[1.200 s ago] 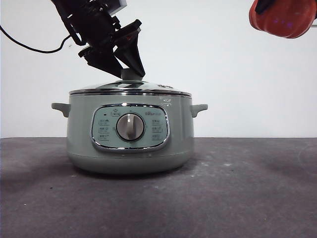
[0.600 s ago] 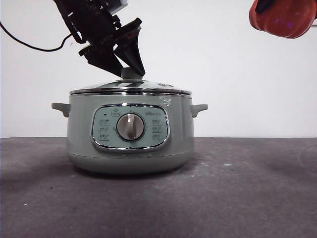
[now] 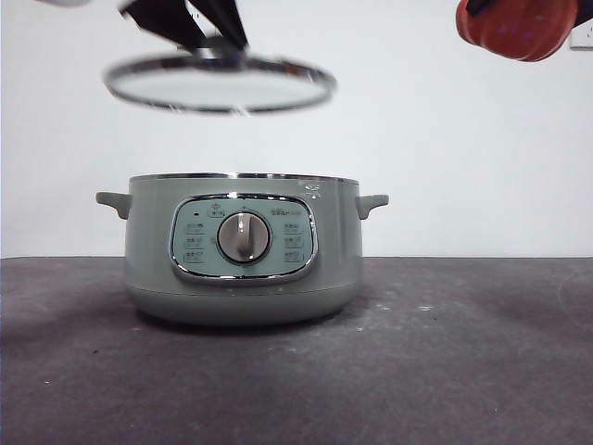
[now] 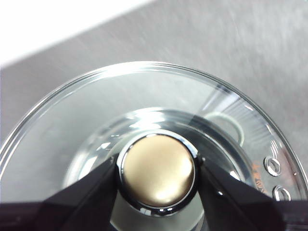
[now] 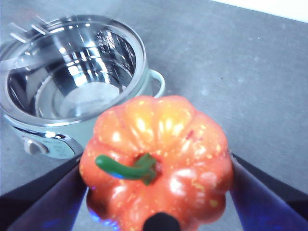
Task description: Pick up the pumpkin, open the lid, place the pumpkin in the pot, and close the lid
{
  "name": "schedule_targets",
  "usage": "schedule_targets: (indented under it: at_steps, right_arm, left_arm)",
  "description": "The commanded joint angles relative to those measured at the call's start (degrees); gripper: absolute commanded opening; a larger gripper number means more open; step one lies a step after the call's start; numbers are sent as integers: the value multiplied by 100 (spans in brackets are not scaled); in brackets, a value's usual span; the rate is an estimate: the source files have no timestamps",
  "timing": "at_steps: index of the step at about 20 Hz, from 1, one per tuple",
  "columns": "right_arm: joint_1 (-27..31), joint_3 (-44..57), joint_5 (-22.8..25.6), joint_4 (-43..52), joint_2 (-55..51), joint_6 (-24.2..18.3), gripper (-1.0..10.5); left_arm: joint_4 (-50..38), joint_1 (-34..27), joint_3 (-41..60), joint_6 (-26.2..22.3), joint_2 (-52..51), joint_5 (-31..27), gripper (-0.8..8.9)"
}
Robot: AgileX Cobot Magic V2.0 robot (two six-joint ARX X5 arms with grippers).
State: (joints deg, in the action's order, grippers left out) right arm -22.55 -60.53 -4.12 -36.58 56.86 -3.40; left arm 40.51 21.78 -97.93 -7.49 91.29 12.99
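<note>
A: Pot (image 3: 243, 255) first. Where does it sit?
B: On the dark grey table (image 3: 463, 371), upright, control panel and silver dial (image 3: 244, 237) facing the front camera. Two small side handles. Open top; the right wrist view shows the bare steel inner bowl (image 5: 72, 82), nothing in it.

A: Lid (image 3: 220, 83)?
B: In the air well above the pot, clear of the rim, slightly tilted, a bit toward the side of the pot that shows at the left of the front picture. Glass with steel rim.

A: Which hand has it?
B: Left hand (image 4: 156, 175). Jaws pinch the lid's knob (image 4: 157, 169) from both sides, touching it. The knob looks golden-tan in the wrist picture. In the front view only the black jaw tips (image 3: 199, 23) show at the top edge, above the lid.

A: Pumpkin (image 5: 156, 156)?
B: Held by the right hand (image 5: 156, 192), jaws pressed against its two flanks. Orange, ribbed, green stem (image 5: 127, 168) toward the wrist camera. Front view: pumpkin (image 3: 514, 28) high above and off to the pot's other side from the lid, beyond the handle, not over the opening.

A: Lid and pumpkin touching?
B: No, well apart.
</note>
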Motion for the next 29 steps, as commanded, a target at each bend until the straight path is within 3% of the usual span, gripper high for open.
schedule_targets:
  at_steps: [1, 7, 18, 25, 29]
  right_arm:
    - [-15, 2, -354, 308, 223, 98, -12]
    - [-367, -682, -494, 789, 1447, 90, -12]
    - [-1268, -3504, -490, 800, 5042, -420, -12]
    - [-1513, -3648, -149, 1351, 6061, -876, -12]
    - [-1537, -3648, 9, 1333, 6290, -914, -12]
  left_arm:
    - [46, -153, -153, -31, -570, 44, -8]
    - [981, -520, -153, -170, -1744, -63, -8]
    - [2024, -525, -153, -127, -3110, -247, -8]
    - [2339, -525, -153, -131, -3274, -240, -8]
    - [2361, -525, -153, -131, -3274, -234, -8]
